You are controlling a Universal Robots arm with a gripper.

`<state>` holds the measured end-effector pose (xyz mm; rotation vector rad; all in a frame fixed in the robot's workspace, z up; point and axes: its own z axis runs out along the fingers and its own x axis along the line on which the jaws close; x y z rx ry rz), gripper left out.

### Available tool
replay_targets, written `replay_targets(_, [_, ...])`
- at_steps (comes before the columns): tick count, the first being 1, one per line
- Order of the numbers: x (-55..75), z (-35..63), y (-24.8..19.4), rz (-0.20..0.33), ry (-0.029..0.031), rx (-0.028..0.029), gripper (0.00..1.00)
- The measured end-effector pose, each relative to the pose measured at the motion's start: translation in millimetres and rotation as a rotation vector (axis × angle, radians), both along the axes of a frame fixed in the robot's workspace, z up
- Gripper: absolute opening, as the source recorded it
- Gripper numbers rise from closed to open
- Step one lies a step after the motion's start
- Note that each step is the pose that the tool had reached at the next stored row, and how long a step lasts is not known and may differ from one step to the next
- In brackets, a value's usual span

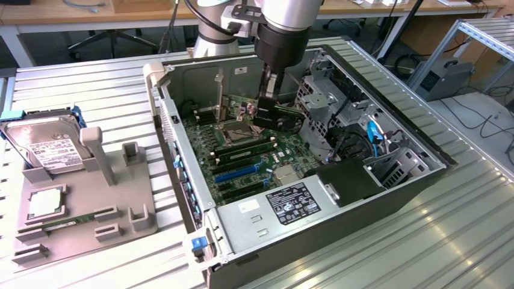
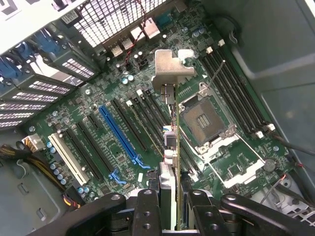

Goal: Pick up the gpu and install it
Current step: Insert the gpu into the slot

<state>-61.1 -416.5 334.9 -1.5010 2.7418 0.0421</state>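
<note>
Wrist view shows you the fingers clenched on the thin black circuit card with a silvery metal bracket. The card stands on edge over the green motherboard, between the long blue slot and the square processor socket, inside the open grey computer case on the desk.
</note>
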Motion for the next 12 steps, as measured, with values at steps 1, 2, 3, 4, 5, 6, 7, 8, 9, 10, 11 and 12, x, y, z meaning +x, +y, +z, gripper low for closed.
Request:
replay_targets(1, [0.0,0.0,0.0,0.001,0.0,0.0,0.27])
replay_targets(2, [0.0,0.0,0.0,0.002,0.0,0.0,0.27])
replay_targets(3, [0.0,0.0,0.0,0.004,0.0,0.0,0.27])
replay_targets(4, [0.0,0.0,0.0,0.005,-0.0001,0.0,0.27])
replay_targets(5, [0.0,0.0,0.0,0.006,0.0,0.0,0.27])
replay_targets(6, [0.0,0.0,0.0,0.007,0.0,0.0,0.27])
replay_targets(7, [0.0,0.0,0.0,0.009,0.0,0.0,0.27])
replay_targets(8, [0.0,-0.1,0.0,0.01,0.0,0.0,0.27])
replay_targets(9, [0.0,-0.1,0.0,0.012,0.0,0.0,0.27])
replay_targets(10, [0.0,-0.1,0.0,0.014,0.0,0.0,0.27])
replay_targets(11, [0.0,-0.1,0.0,0.015,0.0,0.0,0.27])
replay_targets(12, [0.0,-0.1,0.0,0.016,0.0,0.0,0.27])
